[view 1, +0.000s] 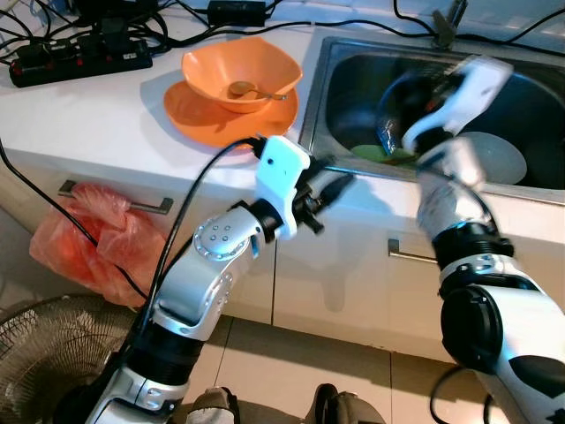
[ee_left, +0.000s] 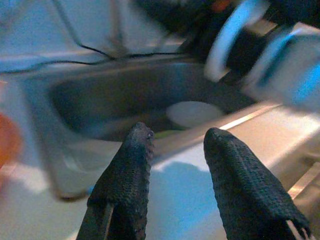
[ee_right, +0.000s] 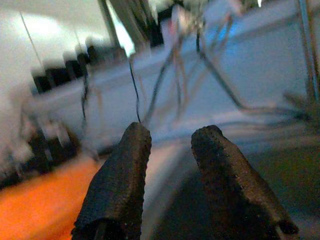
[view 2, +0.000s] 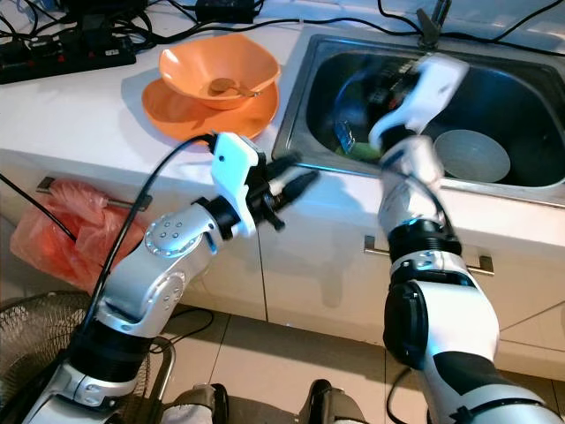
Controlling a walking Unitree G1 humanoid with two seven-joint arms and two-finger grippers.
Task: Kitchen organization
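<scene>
Likely rigid, light, slick when wet: white bowl (view 2: 472,155) lying in sink (view 2: 309,97), best pinched at rim, with right end effector (ee_right: 167,150) apart and empty above basin, left end effector (ee_left: 175,150) apart near bench (view 1: 88,124) edge.

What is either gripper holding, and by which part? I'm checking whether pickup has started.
Nothing. The left gripper is open and empty at the sink's front edge; the right gripper, over the sink, is open and empty too.
</scene>
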